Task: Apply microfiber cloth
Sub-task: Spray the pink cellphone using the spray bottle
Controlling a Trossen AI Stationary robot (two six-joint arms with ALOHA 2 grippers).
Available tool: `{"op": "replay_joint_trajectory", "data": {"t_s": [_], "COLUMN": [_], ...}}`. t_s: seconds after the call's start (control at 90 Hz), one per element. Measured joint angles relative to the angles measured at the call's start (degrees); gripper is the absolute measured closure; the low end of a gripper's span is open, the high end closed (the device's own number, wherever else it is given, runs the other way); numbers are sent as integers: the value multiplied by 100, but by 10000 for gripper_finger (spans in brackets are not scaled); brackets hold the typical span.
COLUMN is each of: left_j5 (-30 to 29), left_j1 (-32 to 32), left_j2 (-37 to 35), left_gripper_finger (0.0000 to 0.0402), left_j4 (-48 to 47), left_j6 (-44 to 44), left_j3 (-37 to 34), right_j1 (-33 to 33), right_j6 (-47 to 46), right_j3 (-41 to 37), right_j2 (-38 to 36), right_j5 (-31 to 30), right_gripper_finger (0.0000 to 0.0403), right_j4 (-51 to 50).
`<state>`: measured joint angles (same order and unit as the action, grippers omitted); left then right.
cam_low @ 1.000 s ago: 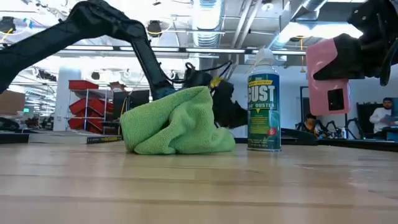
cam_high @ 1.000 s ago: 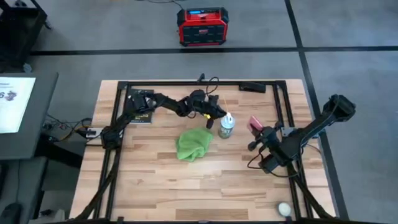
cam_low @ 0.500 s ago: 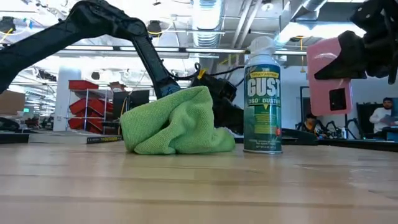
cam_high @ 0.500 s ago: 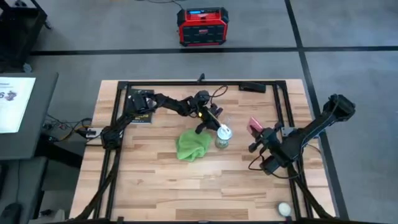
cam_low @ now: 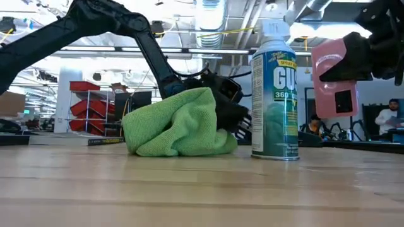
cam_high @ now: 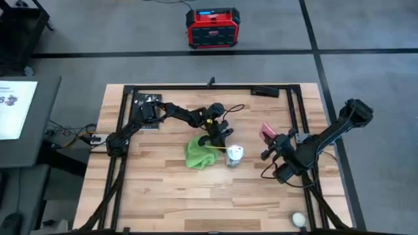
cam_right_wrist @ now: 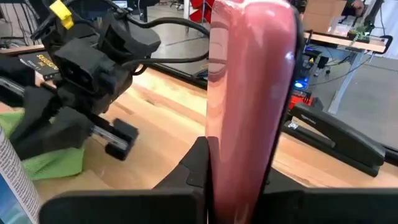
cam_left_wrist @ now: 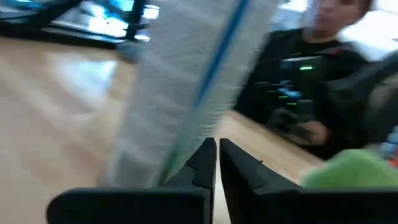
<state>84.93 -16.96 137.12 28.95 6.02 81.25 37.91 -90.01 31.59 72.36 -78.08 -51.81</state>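
The lime-green microfiber cloth [cam_high: 201,151] lies crumpled on the table's middle, also seen in the low view [cam_low: 180,123]. Right of it a duster spray can [cam_high: 234,155] stands upright on its base [cam_low: 276,94]. My left gripper [cam_high: 223,142] is shut, just beyond the can's far side and at the cloth's far right corner [cam_left_wrist: 217,146]. My right gripper [cam_right_wrist: 236,186] hovers at the table's right, shut on a pink phone [cam_high: 267,132]. My left gripper has its shut fingertips [cam_left_wrist: 207,152] against the can's side [cam_left_wrist: 180,112], on its lower half. It comes slanting down from the table's far left. The can stands upright on the table. My right gripper pinches the pink phone's end [cam_right_wrist: 242,143] between its two fingers, one on each flat face. The phone sticks out past the fingers on edge, lifted clear of the table [cam_low: 334,75].
A black book with yellow lettering [cam_high: 147,111] lies at the far left under my left arm. A black stapler [cam_high: 266,91] sits at the far edge, a white ball [cam_high: 298,219] at the near right corner. A red box [cam_high: 212,27] stands on the floor beyond.
My left gripper has moved toward the table's near edge, its shut fingers pushing the spray can along. The can has slid upright from beyond the cloth to the cloth's right side and turned about its axis. The cloth has kept its place.
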Motion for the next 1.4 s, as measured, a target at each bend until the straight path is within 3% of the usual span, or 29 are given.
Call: {"op": "replay_joint_trajectory", "data": {"t_s": [0.122,0.367,0.489,0.878,1.011,1.178,1.4], "left_j5": [-85,-2328,-2791,-4605,-5073,-5148,-5587], "left_j1": [68,-461,-733,-1034,-767,-200,855], "left_j2": [0,-256,-512,-2505,-3256,-3869,-3905], "left_gripper_finger": [401,401,401,401,401,401,401], "left_j4": [-2,-123,-157,-1594,-1916,-2103,-2684], "left_j6": [21,148,118,921,1036,1143,1351], "left_j3": [0,-9,-10,-90,-90,-85,-90], "right_j1": [0,0,0,0,0,0,0], "right_j6": [0,-17,-17,-13,-12,-79,-104], "right_j3": [1,1,1,1,1,1,1], "right_j2": [0,-2,-1,-2,-2,-1,-2], "right_j5": [4,74,164,165,166,166,164], "right_gripper_finger": [391,391,391,391,391,391,391], "right_j4": [-8,2,14,13,11,16,74]}}
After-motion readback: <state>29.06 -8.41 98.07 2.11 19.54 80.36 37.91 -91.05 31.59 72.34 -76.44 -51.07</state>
